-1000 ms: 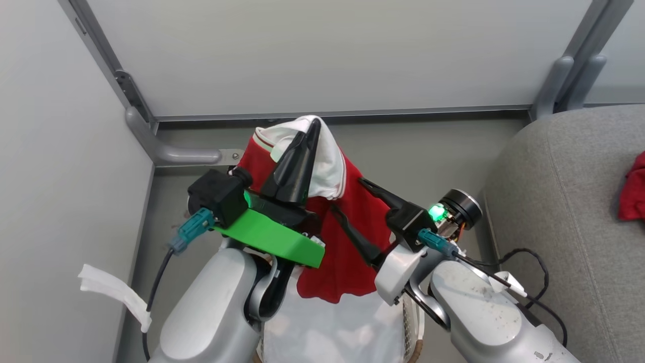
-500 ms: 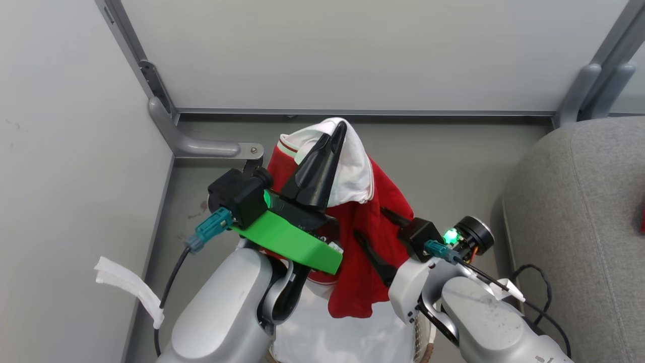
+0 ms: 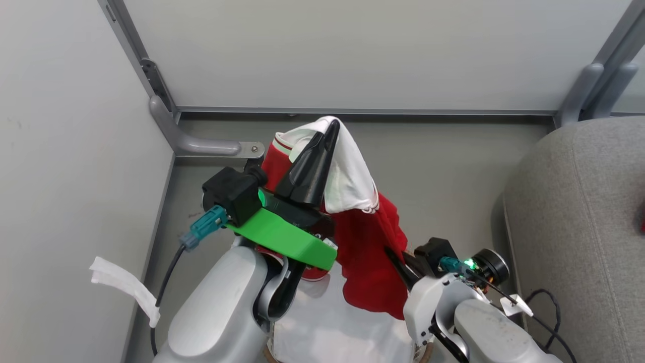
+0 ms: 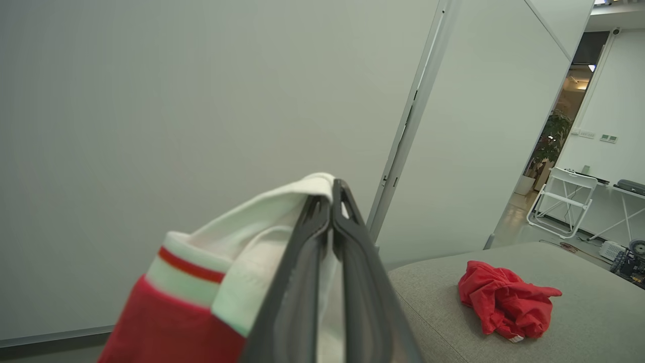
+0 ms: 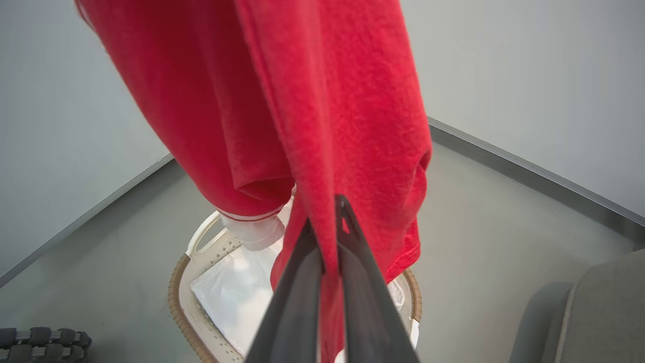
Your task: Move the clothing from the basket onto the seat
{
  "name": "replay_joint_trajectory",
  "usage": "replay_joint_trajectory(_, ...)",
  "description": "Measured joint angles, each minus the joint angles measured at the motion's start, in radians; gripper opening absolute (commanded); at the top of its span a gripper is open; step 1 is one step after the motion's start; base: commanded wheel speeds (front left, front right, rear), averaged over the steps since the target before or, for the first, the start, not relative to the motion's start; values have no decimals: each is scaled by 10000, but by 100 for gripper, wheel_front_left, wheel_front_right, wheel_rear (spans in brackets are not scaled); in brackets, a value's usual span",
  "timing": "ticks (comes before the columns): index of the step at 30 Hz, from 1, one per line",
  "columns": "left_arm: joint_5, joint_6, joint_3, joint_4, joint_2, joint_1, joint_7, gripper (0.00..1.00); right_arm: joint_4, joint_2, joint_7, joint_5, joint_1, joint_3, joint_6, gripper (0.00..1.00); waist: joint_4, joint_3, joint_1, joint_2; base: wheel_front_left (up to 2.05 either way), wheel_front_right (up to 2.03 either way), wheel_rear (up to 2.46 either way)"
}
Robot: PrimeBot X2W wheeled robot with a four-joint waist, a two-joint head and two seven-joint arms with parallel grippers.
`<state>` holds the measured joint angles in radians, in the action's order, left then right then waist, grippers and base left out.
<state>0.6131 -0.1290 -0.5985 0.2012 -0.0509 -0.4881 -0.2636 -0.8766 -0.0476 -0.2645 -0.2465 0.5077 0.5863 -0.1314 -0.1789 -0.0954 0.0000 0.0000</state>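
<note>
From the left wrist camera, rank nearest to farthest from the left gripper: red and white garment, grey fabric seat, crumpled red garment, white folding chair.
1. Red and white garment, pinched in the left gripper.
2. Grey fabric seat, lower right.
3. Crumpled red garment, on that seat, farther right.
4. White folding chair, far right background.

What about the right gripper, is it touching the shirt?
Touching. The right wrist view shows the right gripper shut on the shirt, pinching red cloth.

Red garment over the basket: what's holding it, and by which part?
The left hand pinches the red garment at its white panel; the right hand pinches a red fold lower down.
</note>
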Motion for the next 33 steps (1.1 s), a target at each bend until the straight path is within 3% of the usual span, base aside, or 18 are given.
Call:
replay_joint_trajectory(13,-222,-4,533,347,6,145,44,0,184,19,-2,316,-699,-1327,0,0,471,-43,0,0,0,0,0)
replay_joint_trajectory(14,-299,-4,587,405,10,166,44,23,339,19,-2,387,-774,-1549,0,0,520,-48,0,0,0,0,0)
replay_joint_trajectory(15,-414,-4,658,489,15,181,42,53,516,15,-2,451,-854,-1791,0,0,568,-50,0,0,0,0,0)
replay_joint_trajectory(16,-520,-4,698,591,10,189,36,100,696,15,0,470,-919,-1992,0,0,609,-51,0,0,0,0,0)
replay_joint_trajectory(23,-748,-4,1151,1241,15,524,-12,100,2849,-10,15,418,-1418,-3772,0,0,1098,-24,0,0,0,0,0)
replay_joint_trajectory(33,-1386,-4,1858,1620,13,1144,-12,100,5354,-12,12,-44,-1646,-4893,0,0,2426,-78,0,0,0,0,0)
